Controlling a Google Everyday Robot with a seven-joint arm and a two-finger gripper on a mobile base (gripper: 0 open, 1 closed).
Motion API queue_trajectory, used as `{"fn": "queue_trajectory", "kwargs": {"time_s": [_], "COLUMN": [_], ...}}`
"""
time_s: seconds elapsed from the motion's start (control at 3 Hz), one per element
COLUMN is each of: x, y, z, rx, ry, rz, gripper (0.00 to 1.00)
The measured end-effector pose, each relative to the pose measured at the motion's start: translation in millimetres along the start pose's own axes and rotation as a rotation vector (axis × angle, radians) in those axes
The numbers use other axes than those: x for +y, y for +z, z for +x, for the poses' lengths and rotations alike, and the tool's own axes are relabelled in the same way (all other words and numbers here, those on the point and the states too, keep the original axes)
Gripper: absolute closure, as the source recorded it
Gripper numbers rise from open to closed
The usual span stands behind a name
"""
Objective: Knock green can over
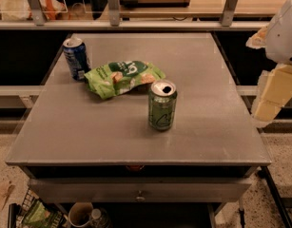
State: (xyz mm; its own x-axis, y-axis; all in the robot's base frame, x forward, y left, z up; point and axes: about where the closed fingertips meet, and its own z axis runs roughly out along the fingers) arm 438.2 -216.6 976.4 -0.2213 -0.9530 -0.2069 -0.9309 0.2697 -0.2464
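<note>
On table (64, 137), green can (162, 106) upright, long axis vertical; end effector (271, 99) at right, state unclear.

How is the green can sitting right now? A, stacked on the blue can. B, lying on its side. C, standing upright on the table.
C: the green can stands upright on the table, top facing up, with the end effector off beyond the table's right edge.
</note>
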Motion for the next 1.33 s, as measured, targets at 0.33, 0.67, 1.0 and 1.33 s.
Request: {"fn": "queue_trajectory", "kwargs": {"time_s": [0.33, 0.67, 1.0, 1.33], "x": [0, -2, -2, -5], "y": [0, -3, 10, 31], "z": [0, 4, 28, 47], "rx": [0.0, -0.088, -0.255, -0.444], "ry": [0.0, 0.09, 0.254, 0.352], "rz": [0.0, 0.007, 0.031, 0.086], "gripper": [0.0, 0.0, 0.0, 0.0]}}
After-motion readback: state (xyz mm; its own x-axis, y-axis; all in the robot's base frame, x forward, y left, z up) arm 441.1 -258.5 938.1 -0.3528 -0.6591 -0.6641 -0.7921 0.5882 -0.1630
